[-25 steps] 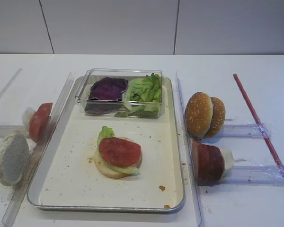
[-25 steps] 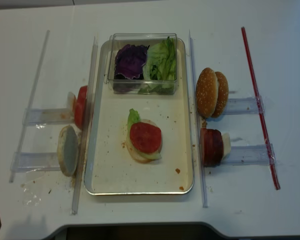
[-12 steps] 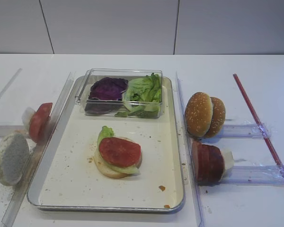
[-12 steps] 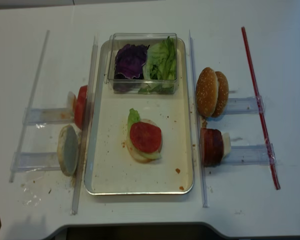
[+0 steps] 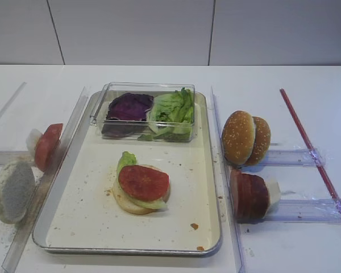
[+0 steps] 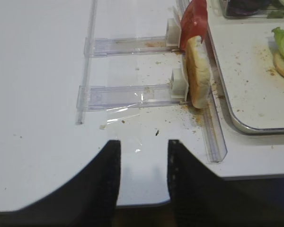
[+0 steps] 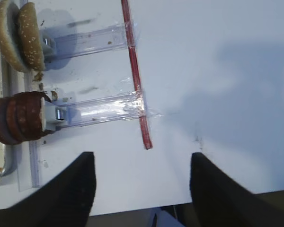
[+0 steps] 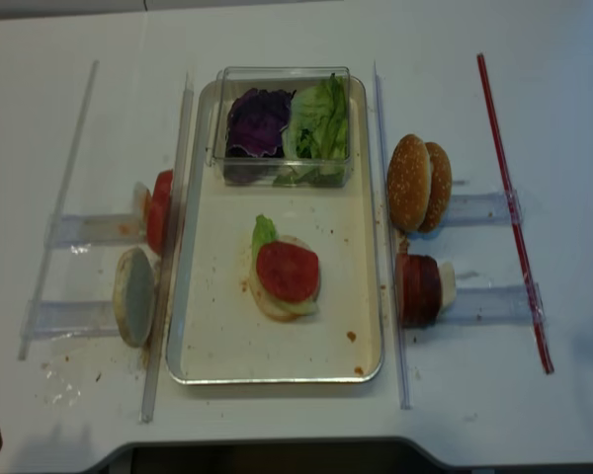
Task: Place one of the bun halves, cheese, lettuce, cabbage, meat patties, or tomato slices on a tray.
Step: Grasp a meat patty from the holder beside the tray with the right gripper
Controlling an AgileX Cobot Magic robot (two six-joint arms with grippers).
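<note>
The right hand (image 7: 139,189) hangs spread wide and empty over the bench (image 7: 217,71). The meat patties (image 7: 16,117) stand beside the tray (image 5: 211,170). I think it should pinch just one patty gently, then lay it flat on the tomato slice (image 5: 144,182).

The white desk (image 5: 159,74) carries the metal tray (image 5: 74,227) at its middle, flanked by long clear plastic rails (image 5: 224,170). Clear holders (image 5: 301,209) lie on both sides, bearing upright sesame bun halves (image 5: 245,137), meat patties (image 5: 249,195), a tomato slice (image 5: 47,146) and a pale bun half (image 5: 12,190). A red strip (image 5: 315,153) lies far right.
</note>
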